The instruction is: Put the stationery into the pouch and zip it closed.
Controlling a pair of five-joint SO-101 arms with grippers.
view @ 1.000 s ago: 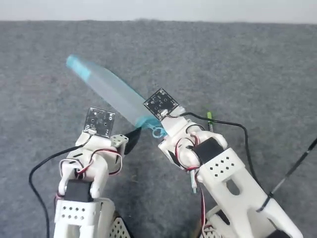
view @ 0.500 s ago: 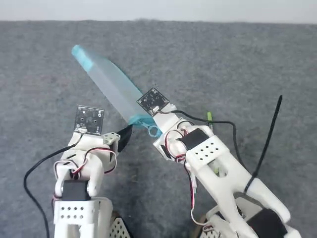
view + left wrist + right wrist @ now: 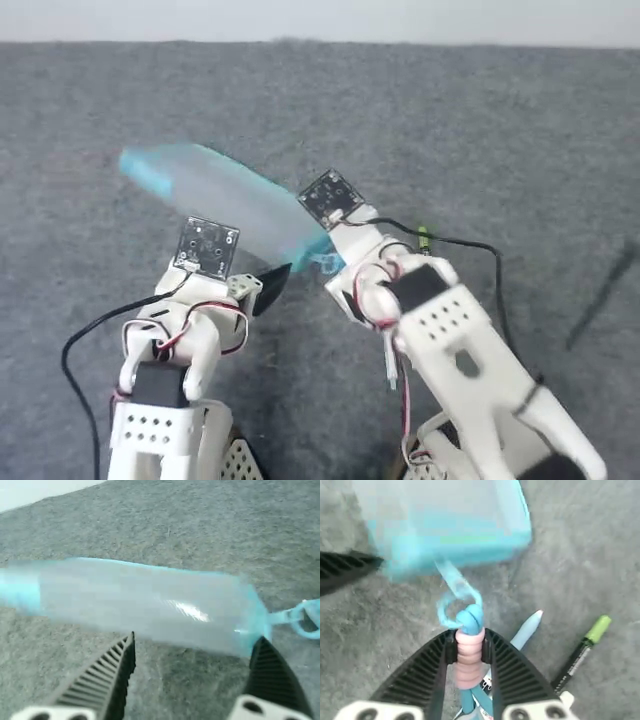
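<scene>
Just beyond left end effector (image 3: 195,640), pouch (image 3: 150,600) edge.

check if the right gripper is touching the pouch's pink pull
Touching. The right wrist view shows the right gripper shut on the pink pull, with its jaws pressed against both sides of it.

Pouch (image 3: 225,195): long, translucent, cyan-edged, set slantwise, zip end nearest the arms. Cyan pull cord (image 3: 455,592) is led from that end to a pink ribbed piece (image 3: 467,662), pinched in the right gripper (image 3: 469,636). Green-capped black pen (image 3: 582,647) and pale blue pen (image 3: 526,627) are laid on the grey bench (image 3: 600,555) nearby.
</scene>
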